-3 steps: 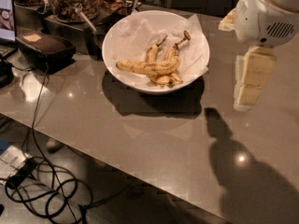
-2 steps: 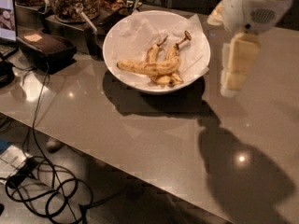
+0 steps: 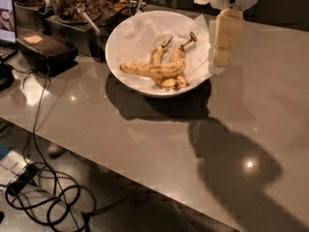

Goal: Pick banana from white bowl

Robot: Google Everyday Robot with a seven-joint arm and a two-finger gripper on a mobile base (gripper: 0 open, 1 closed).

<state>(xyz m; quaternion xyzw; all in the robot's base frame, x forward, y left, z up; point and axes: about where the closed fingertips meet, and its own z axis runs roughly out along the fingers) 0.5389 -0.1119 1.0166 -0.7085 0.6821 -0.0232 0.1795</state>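
White bowl [image 3: 126, 84] stands on the desk [image 3: 270, 110]. The banana [image 3: 153, 70] lies inside, long axis left to right. The hand [image 3: 220, 59] hangs over the bowl's right rim, just right of the banana; it is open.

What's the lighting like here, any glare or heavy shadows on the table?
Camera view: dim warm light, small glare spots on the glossy table. Camera view: dark shadows under the white bowl and in front of the end effector, which hangs at the bowl's right rim.
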